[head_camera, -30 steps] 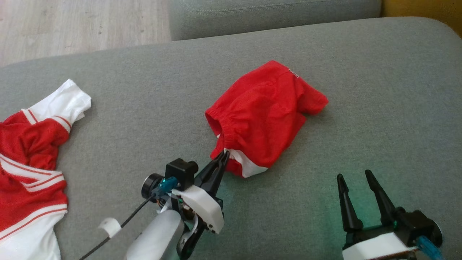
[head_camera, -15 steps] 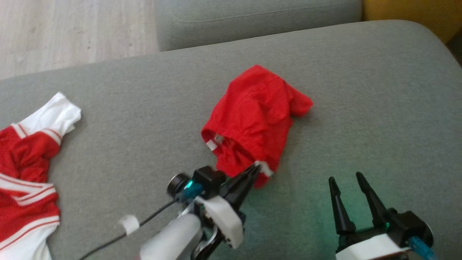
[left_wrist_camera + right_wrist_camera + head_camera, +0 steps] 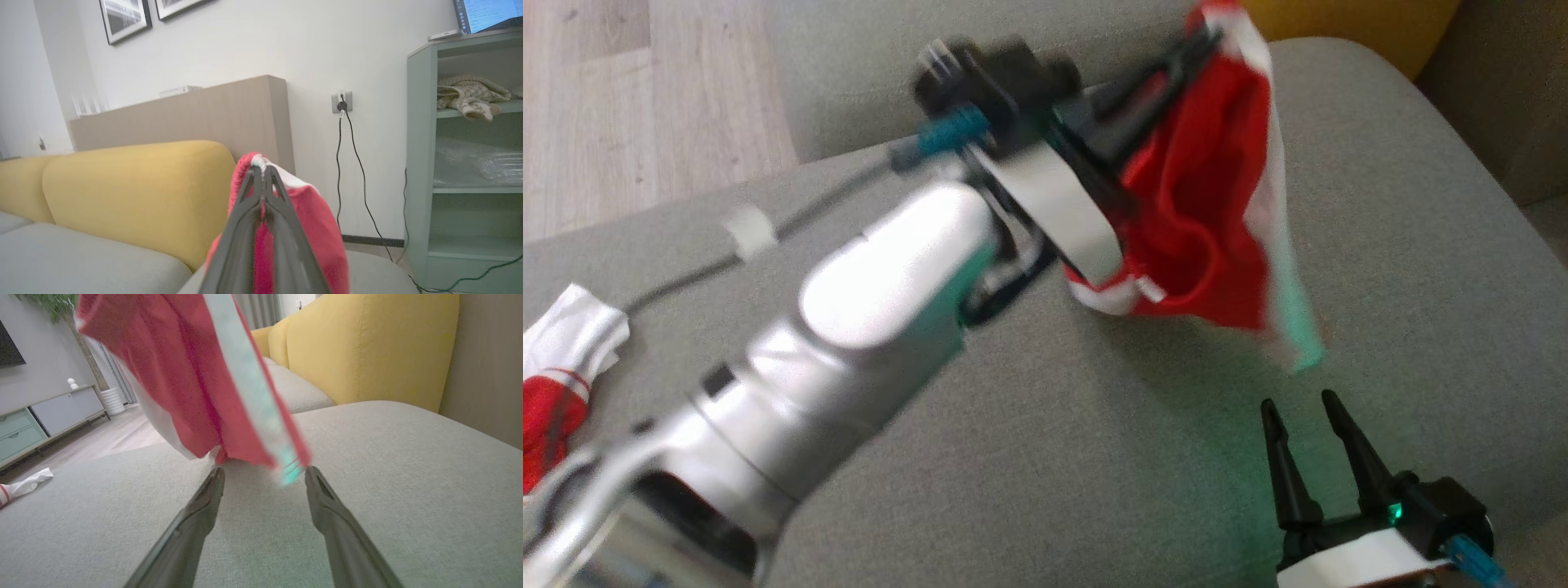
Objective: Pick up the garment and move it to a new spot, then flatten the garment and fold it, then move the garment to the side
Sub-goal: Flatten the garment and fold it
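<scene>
The red fabric garment (image 3: 1201, 204) with white trim, seemingly a small pair of shorts, hangs in the air. Its top edge is pinched between the closed fingers of the left gripper (image 3: 262, 171). It droops in loose, crumpled folds, with a white stripe running down one side to a blurred lowest corner. It appears to hang clear above the grey sofa cushion (image 3: 1380, 245).

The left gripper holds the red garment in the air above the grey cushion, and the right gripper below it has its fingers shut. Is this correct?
Not quite. The right wrist view shows the right gripper with its fingers open. The left gripper does hold the red garment above the grey cushion.
</scene>
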You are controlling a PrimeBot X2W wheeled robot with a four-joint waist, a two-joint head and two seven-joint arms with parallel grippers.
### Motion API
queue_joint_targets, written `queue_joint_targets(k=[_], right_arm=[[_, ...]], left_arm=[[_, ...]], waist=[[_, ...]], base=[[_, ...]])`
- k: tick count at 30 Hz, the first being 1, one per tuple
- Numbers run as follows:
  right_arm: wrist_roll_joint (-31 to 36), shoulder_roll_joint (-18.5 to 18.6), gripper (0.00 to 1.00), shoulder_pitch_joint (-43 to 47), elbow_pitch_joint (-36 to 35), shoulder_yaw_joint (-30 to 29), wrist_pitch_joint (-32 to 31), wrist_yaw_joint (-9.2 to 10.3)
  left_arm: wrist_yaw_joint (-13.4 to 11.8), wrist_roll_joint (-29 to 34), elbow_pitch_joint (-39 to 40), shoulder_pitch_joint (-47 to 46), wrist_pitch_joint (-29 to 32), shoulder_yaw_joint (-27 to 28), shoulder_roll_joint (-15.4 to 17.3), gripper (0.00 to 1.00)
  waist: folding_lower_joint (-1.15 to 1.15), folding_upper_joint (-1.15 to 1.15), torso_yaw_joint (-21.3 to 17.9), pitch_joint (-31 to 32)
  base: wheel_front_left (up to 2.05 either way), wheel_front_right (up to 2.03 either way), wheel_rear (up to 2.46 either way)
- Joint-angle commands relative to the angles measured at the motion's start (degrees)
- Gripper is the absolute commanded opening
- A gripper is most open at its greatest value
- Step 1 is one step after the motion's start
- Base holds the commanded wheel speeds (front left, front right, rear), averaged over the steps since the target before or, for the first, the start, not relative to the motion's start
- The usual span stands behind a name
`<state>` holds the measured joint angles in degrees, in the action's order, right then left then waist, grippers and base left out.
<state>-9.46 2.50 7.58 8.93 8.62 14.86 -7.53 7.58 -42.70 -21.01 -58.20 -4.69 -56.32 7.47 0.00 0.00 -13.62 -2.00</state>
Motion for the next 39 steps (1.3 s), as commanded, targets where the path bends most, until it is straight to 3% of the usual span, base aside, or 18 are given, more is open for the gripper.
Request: queue_joint_targets(k=[1,6,15,25,36,37,38,39], right_arm=[[-0.6,0.4,1.00,-2.0,-2.4,1.0,0.1,0.04],[-1.3,0.4,1.00,-1.3,-3.5,0.5,0.1,0.04],[-1.7,0.4,1.00,-1.0,-1.9,-0.2,0.1,0.04],[1.9,0.4,1.00,-2.9,1.4,1.1,0.1,0.04],[-1.8,0.4,1.00,-4.4,6.4,-0.4,0.1,0.04],[-2.4,0.4,0.71,-4.8,7.1,-0.3,0.1,0.04],[-2.8,0.4,0.71,-5.1,7.9,0.1,0.1,0.04],[-3.2,0.4,0.57,-5.5,8.6,0.3,0.1,0.04]], left_arm=[[-0.1,-0.6,0.6,-3.3,-0.4,3.0,2.6,0.00],[-0.4,-2.4,-1.2,1.7,-0.2,2.7,6.8,0.00],[-3.6,-3.6,-6.6,15.3,-5.1,2.3,12.6,0.00],[-2.8,-3.7,-12.6,14.1,-8.8,4.3,12.5,0.00],[-1.6,-3.2,-15.0,12.0,-9.6,4.1,11.1,0.00],[-1.6,-3.2,-15.1,11.9,-9.6,4.0,11.0,0.00],[-1.5,-3.1,-15.2,11.7,-9.7,3.9,10.9,0.00],[-1.4,-3.1,-15.3,11.6,-9.7,3.9,10.8,0.00]], waist=[[0.00,0.00,-0.3,0.5],[0.00,0.00,0.7,0.0],[0.00,0.00,5.3,-4.3],[0.00,0.00,7.8,-5.8],[0.00,0.00,9.2,-6.4],[0.00,0.00,9.3,-6.5],[0.00,0.00,9.5,-6.6],[0.00,0.00,9.7,-6.6]], base=[[0.00,0.00,0.00],[0.00,0.00,0.00],[0.00,0.00,0.00],[0.00,0.00,0.00],[0.00,0.00,0.00],[0.00,0.00,0.00],[0.00,0.00,0.00],[0.00,0.00,0.00]])
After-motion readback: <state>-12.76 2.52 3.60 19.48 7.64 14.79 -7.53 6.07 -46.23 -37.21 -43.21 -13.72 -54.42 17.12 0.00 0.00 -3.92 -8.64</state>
